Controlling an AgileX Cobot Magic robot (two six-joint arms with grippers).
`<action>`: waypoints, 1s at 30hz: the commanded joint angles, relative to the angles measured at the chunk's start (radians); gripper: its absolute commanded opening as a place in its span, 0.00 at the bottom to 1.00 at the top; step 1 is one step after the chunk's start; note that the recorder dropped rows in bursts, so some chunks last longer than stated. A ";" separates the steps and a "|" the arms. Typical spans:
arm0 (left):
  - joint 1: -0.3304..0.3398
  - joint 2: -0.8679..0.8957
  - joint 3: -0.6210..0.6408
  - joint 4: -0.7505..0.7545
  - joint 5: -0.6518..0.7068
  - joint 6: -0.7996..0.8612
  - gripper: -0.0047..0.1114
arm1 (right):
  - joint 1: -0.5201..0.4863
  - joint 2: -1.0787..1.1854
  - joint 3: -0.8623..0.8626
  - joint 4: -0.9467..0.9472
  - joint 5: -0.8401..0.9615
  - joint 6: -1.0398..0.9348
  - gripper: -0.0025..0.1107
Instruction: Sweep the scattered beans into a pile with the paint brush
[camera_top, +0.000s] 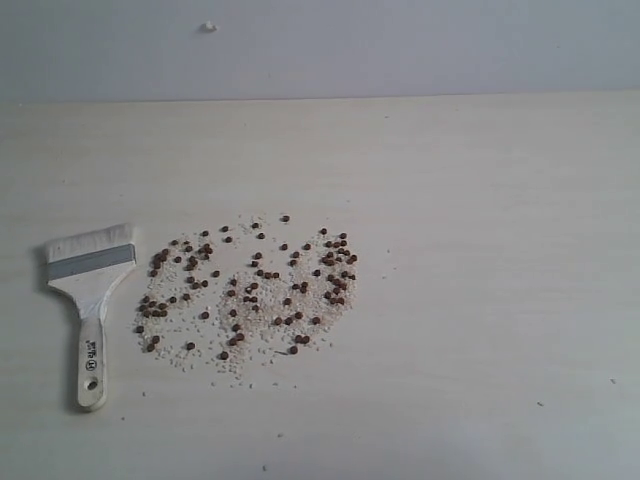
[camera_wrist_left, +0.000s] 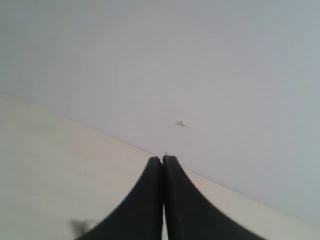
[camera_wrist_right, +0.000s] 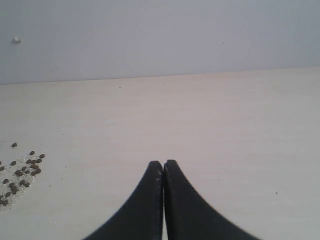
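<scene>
The beans (camera_top: 250, 285) lie scattered over a wide patch of pale grit in the middle left of the exterior view; some also show at the edge of the right wrist view as beans (camera_wrist_right: 22, 172). They form no heap. The paint brush (camera_top: 92, 290) lies flat to their left, whitish bristles toward the wall and the handle's hole end toward the front. Neither gripper appears in the exterior view. My left gripper (camera_wrist_left: 163, 159) is shut on nothing above bare table. My right gripper (camera_wrist_right: 163, 163) is shut too, empty, well to the right of the beans.
A light wooden table (camera_top: 480, 250) runs back to a plain grey wall (camera_top: 400, 45). A small white knob (camera_top: 209, 27) is on the wall; it shows too in the left wrist view as the knob (camera_wrist_left: 182, 123).
</scene>
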 joint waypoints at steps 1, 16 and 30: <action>0.000 -0.006 -0.028 -0.003 -0.157 -0.045 0.04 | -0.005 -0.006 0.004 -0.001 -0.008 -0.007 0.02; 0.000 0.049 -0.159 1.006 -0.431 -1.054 0.04 | -0.005 -0.006 0.004 -0.004 -0.008 -0.007 0.02; -0.002 0.897 -0.700 1.270 0.522 -0.932 0.04 | -0.005 -0.006 0.004 -0.004 -0.008 -0.007 0.02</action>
